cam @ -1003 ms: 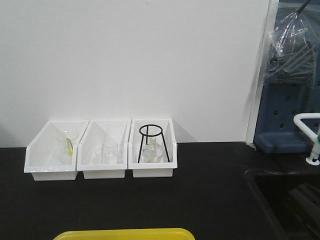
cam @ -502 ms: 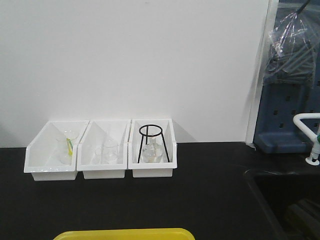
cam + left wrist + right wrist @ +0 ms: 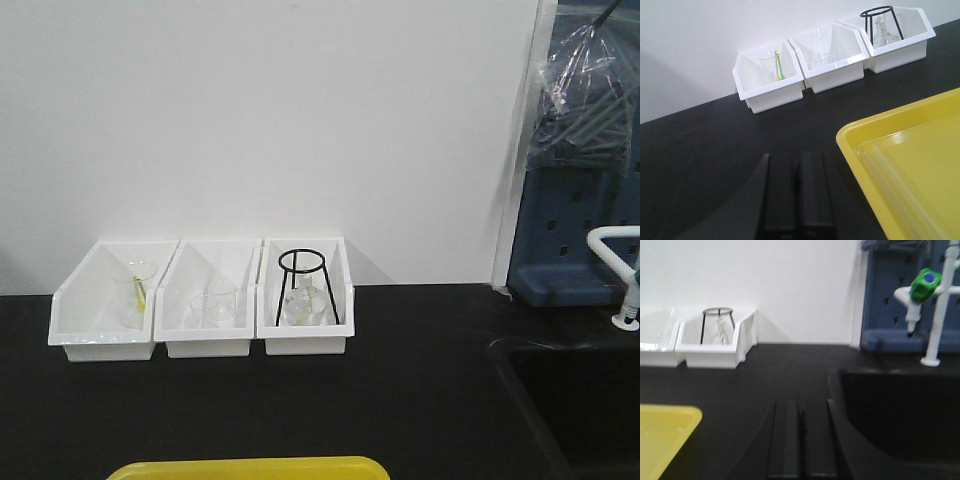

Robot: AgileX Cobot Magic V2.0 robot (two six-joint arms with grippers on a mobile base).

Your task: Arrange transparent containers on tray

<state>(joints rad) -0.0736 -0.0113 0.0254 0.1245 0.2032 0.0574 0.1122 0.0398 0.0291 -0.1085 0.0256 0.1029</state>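
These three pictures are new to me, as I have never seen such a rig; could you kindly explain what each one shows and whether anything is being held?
It is a two-armed robot at a black lab bench. One camera looks straight ahead; the other two sit on the wrists, so each shows its own hand at the bottom edge. The left hand and right hand both look shut and hold nothing. Against the wall stand three white bins with clear glassware; the rightmost also holds a black wire stand. Nearer the robot lies a yellow tray, and the left wrist view shows slim clear tubes lying in it. To the right are a dark sink and a white tap.
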